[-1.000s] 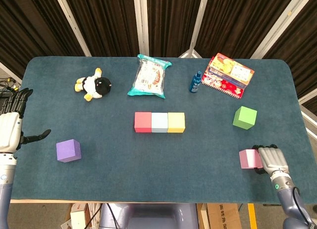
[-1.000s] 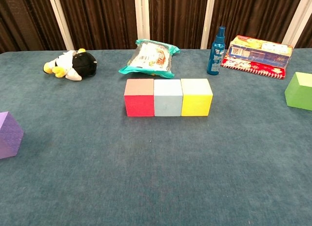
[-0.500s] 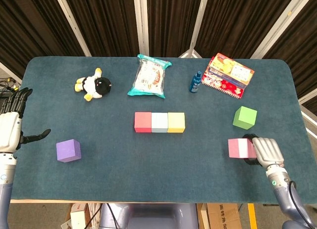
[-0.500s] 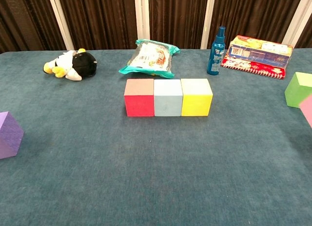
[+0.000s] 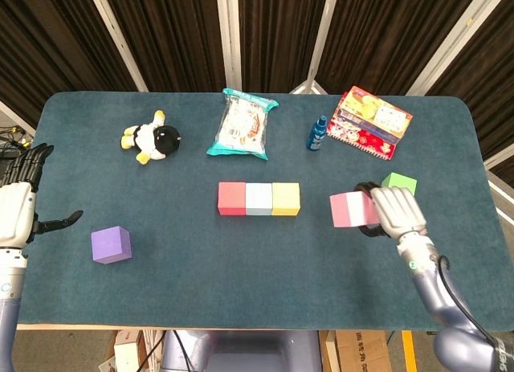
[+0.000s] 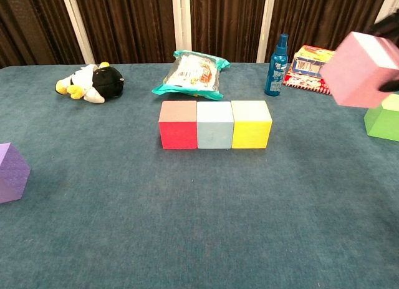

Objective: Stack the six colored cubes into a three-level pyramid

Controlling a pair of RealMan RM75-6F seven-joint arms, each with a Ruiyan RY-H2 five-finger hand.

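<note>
white-shelled left hand with black fingers; silver right hand, grey forearm, black cable.

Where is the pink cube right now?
In the head view the pink cube is held by the right robot hand, right of the yellow cube and beside the green cube.

Three cubes sit side by side mid-table, plush toy and snack bag behind them.

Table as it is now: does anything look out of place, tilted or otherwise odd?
Nothing is spilled or damaged. The red cube, pale blue cube and yellow cube sit flush in a straight row. Only the pink cube is tilted, because the right hand holds it in the air.
</note>
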